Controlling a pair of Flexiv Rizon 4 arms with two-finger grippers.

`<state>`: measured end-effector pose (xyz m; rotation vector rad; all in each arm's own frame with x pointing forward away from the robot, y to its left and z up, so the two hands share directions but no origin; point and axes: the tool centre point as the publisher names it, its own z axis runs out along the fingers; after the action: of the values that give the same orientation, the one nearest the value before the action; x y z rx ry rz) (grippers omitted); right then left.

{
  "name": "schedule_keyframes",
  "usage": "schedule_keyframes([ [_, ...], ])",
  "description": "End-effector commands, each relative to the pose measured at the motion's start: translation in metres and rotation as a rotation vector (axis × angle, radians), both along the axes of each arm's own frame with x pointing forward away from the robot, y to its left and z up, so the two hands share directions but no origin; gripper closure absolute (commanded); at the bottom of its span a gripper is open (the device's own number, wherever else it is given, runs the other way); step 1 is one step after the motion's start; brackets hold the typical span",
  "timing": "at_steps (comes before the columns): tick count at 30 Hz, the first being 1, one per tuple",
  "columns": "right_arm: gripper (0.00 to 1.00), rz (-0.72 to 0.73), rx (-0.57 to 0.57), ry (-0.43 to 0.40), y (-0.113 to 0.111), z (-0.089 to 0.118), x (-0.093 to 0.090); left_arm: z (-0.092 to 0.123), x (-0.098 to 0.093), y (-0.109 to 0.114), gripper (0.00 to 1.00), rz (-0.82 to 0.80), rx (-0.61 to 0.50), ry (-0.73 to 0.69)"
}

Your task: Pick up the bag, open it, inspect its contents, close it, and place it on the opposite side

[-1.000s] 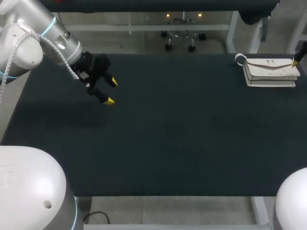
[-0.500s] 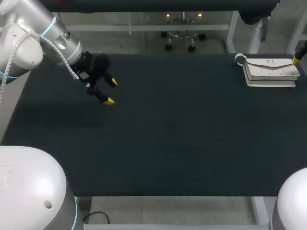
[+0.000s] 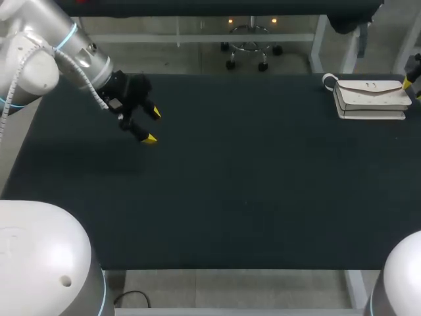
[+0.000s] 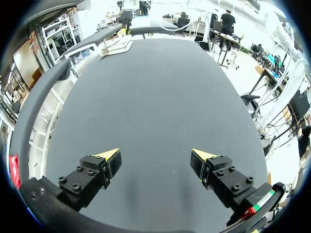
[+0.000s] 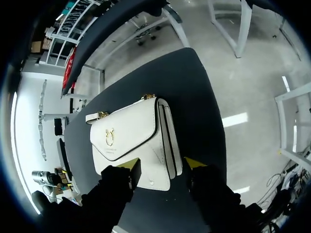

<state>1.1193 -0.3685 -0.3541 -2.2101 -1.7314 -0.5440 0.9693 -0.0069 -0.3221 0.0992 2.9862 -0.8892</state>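
The pick-up is in hand. The white bag lies flat at the table's far right corner, and the right gripper is spread over one end of it. Next it should lower and pinch the bag. The left gripper hangs spread over the left side.

A white handbag, edged with a thin dark line and bearing a gold emblem, sits just ahead of the right pincer, black with yellow tips like the left pincer, on a plain dark worktop.
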Motion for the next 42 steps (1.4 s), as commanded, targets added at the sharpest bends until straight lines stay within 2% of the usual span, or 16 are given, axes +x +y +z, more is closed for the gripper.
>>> schedule_keyframes([
  [1,0.47,0.134,0.089,0.239,-0.008,-0.01,0.008,-0.001,0.0,0.0,0.0,0.001,-0.003,-0.002],
  [3,0.5,0.142,0.098,0.246,-0.008,-0.011,0.009,-0.001,0.0,0.0,0.0,0.001,-0.003,-0.002],
  [22,0.54,0.191,0.141,0.272,0.006,-0.018,0.013,-0.001,0.0,0.0,0.0,0.001,-0.003,-0.002],
  [25,0.6,0.2,0.146,0.275,0.009,-0.018,0.013,-0.001,0.0,0.0,0.0,0.001,-0.003,-0.002],
  [26,0.66,0.202,0.148,0.276,0.01,-0.019,0.013,-0.001,0.0,0.0,0.0,0.001,-0.003,-0.002],
  [27,0.76,0.206,0.153,0.276,0.011,-0.019,0.013,-0.001,0.0,0.0,0.0,0.001,-0.003,-0.002],
  [28,0.95,0.207,0.154,0.277,0.012,-0.018,0.013,-0.001,0.0,0.0,0.0,0.001,-0.003,-0.002],
  [29,1.0,0.209,0.156,0.277,0.013,-0.018,0.013,-0.001,0.0,0.0,0.0,0.001,-0.003,-0.002],
  [42,1.0,0.247,0.201,0.277,0.023,-0.017,0.004,-0.001,0.0,0.0,0.0,0.001,-0.003,-0.002],
])
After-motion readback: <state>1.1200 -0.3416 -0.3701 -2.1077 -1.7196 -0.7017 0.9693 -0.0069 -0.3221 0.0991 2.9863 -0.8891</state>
